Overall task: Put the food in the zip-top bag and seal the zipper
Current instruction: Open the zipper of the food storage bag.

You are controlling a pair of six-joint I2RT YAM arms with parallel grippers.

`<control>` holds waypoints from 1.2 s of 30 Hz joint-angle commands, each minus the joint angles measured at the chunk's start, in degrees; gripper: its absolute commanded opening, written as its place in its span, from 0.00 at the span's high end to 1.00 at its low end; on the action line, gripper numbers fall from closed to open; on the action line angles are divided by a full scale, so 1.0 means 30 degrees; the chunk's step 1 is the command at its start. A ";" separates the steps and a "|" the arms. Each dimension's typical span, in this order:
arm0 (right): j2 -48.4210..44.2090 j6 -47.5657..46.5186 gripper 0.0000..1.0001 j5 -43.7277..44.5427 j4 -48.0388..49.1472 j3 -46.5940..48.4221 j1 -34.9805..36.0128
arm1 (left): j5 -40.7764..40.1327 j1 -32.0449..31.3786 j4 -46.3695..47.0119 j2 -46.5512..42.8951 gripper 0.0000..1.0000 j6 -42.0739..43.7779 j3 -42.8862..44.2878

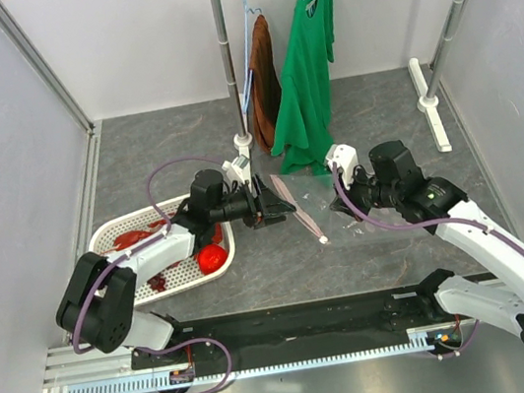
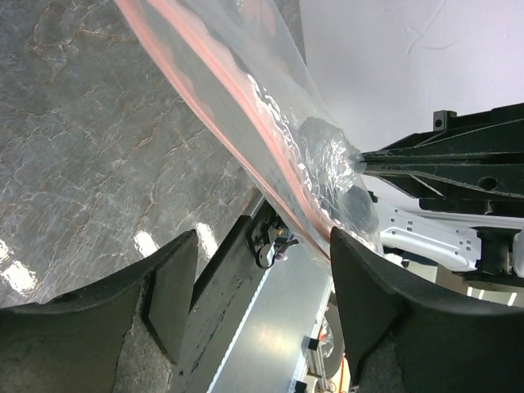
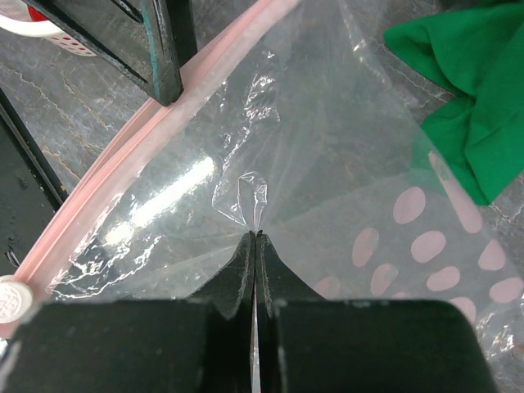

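Right gripper [image 3: 255, 239] pinching clear, crinkly, pink-dotted zip-top bag [image 3: 327, 147], pale pink zipper [image 3: 123, 155] along its edge, left gripper [image 2: 264, 246] spread open

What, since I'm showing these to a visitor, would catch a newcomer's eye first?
Probably the bright green shirt hanging from the rack at the back. Next, the clear zip-top bag at mid-table, pinched by the right hand, with the left hand open near its pink zipper. Then the red food in the white basket at left.
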 commanded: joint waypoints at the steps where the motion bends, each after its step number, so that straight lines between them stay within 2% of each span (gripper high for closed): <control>1: -0.0528 0.0211 1.00 0.0131 0.0462 -0.0056 0.0112 | -0.0441 -0.0085 0.0022 -0.0004 0.29 0.0489 -0.0312; 13: -0.0617 0.0152 1.00 0.0747 0.0491 -0.0203 0.0083 | -0.0352 -0.0085 0.0403 -0.0648 0.28 0.0167 -0.1191; 21: -0.1668 0.0474 1.00 -0.2004 0.0550 -0.0144 0.0112 | -0.0938 -0.0114 -0.0445 0.0492 0.31 -0.0183 -0.0138; 24: -0.1992 0.0767 1.00 -0.2329 0.0637 -0.0202 0.0171 | -0.0764 -0.0114 -0.0505 0.1194 0.39 -0.0389 0.0828; 26: -0.2052 0.0738 1.00 -0.2272 0.0696 -0.0319 0.0171 | -0.0500 -0.0114 -0.0476 0.1431 0.56 -0.0478 0.1412; 27: -0.2023 0.0738 1.00 -0.2155 0.0668 -0.0378 0.0200 | -0.0209 -0.0114 -0.0476 0.1403 0.73 -0.0420 0.1590; 29: -0.1703 0.0825 1.00 -0.1950 0.0580 -0.0350 0.0229 | -0.0002 -0.0085 -0.0882 0.1111 0.94 -0.0042 0.2028; 30: -0.1468 0.1087 0.93 -0.1891 0.0289 -0.0146 0.0201 | -0.0175 -0.0085 -0.1611 0.0558 0.98 0.0368 0.2263; 31: -0.1205 0.1293 0.81 -0.1687 -0.0352 0.0117 0.0200 | -0.0351 -0.0114 -0.3330 0.0234 0.98 0.0807 0.2498; 32: -0.0796 0.1527 0.55 -0.1482 -0.0648 0.0874 0.0200 | -0.0584 -0.0114 -0.4159 -0.0059 0.98 0.1565 0.2848; 33: -0.0618 0.2399 0.45 -0.1132 -0.0883 0.1287 0.0171 | -0.1109 -0.0114 -0.4950 -0.0439 0.98 0.1863 0.2939; 34: -0.0471 0.2785 0.30 -0.0635 -0.1233 0.1785 0.0171 | -0.1404 -0.0201 -0.6321 -0.1023 0.98 0.2127 0.3056; 36: -0.0003 0.3518 0.23 0.0334 -0.1558 0.3366 0.0171 | -0.2338 -0.0348 -0.7765 -0.1613 0.98 0.2801 0.3232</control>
